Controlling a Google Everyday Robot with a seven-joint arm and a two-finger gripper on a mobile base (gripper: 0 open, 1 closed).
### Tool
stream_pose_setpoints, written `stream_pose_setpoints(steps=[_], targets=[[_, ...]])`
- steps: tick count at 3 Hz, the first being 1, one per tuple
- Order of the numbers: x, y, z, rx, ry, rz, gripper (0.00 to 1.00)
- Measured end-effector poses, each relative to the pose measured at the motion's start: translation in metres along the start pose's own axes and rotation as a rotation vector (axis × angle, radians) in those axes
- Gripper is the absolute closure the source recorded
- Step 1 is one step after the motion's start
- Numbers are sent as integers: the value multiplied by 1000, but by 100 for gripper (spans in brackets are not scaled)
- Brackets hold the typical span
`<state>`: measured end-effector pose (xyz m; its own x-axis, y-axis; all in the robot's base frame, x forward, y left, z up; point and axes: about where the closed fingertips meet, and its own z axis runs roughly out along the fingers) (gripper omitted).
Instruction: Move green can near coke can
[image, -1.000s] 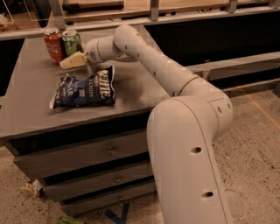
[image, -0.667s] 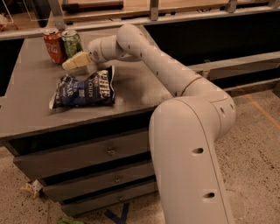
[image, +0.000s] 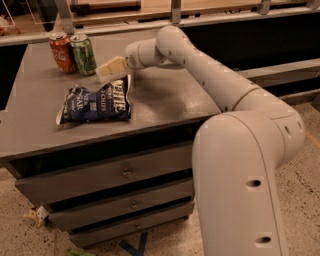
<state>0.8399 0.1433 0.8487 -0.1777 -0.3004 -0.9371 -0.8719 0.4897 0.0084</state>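
1. Gripper (image: 111, 68) is just right of the green can (image: 83, 54), above the chip bag (image: 97, 102); you cannot tell whether it is open or closed.
2. Your green can stands upright just beside the coke can (image: 62, 52), at the counter's (image: 165, 95) far left.

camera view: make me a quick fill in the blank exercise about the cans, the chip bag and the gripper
1. The small dark green metal drink can stands upright beside a silver-topped drink can whose colour is ___.
2. Of the two cans, the robot's gripper is closer to the ___ one.
3. Besides the crinkled dark blue chip bag, the grey table carries ___ cans.

Missing words: red; green; two
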Motion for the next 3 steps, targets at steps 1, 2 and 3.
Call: stream_pose_setpoints(steps=[1, 2, 3], targets=[[7, -38, -43, 122, -7, 28, 0], [-1, -72, -75, 254, -83, 47, 0], [-1, -72, -75, 254, -83, 47, 0]])
